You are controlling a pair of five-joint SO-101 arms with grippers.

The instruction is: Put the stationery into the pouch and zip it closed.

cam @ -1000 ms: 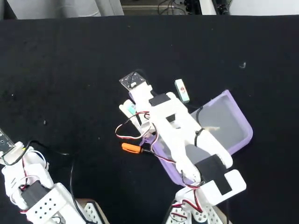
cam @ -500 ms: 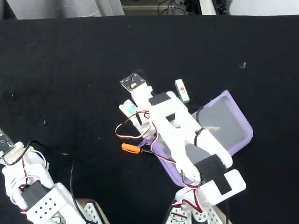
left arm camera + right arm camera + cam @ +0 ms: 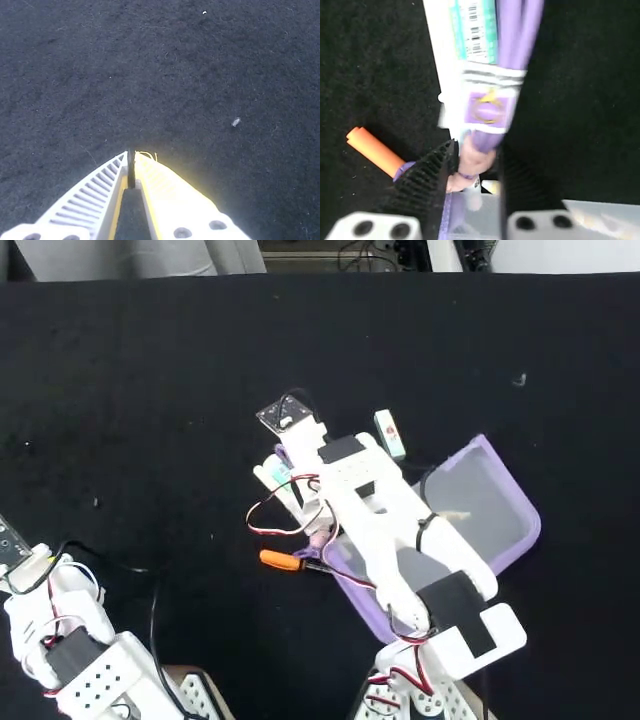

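Nudged slightly sideways along with the white labelled pen beside it, the right pincer pinches the pink-tipped looped purple strap by its end, the translucent purple zip pouch lying just behind the jaws.

Translucent purple-edged pouch flat, orange marker beside its corner, small white item near, looped purple strap against white pen.

Barcode on white pen, illegible.
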